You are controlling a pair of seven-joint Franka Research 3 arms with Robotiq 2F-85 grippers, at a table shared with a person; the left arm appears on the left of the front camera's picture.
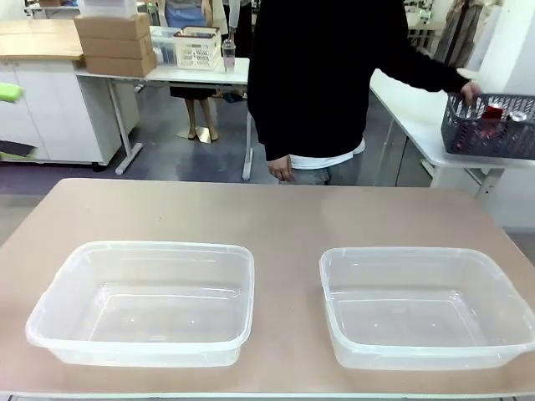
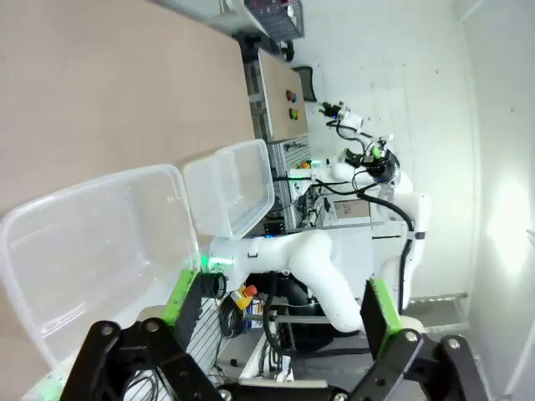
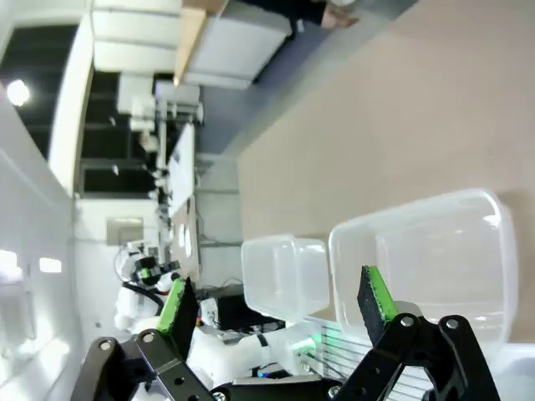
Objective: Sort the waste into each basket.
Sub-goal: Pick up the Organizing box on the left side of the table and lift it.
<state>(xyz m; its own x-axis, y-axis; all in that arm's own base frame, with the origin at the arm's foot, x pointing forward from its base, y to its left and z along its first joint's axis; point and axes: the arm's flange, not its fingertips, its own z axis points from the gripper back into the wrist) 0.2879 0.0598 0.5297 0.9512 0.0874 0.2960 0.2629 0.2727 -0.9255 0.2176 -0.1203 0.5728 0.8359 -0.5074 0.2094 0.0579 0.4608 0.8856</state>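
While both baskets (image 1: 146, 305) sit bare, each tool (image 2: 280, 313) (image 3: 276, 305) gapes wide, empty

text: none legible | labels: none legible | numbers: none | signs: none

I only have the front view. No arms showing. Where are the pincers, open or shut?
Observer: Both are open with nothing between the pads. The left pincer hangs back near the left tub.
Operator: And the right one?
Observer: The right pincer sits near the right tub, at its near rim, not over the table.
Operator: Any waste in the tubs that I'm missing?
Observer: No, the wrist views show both tubs hold nothing. In your view, the red pieces sit in the dark basket on the side table, where the person's hand is.
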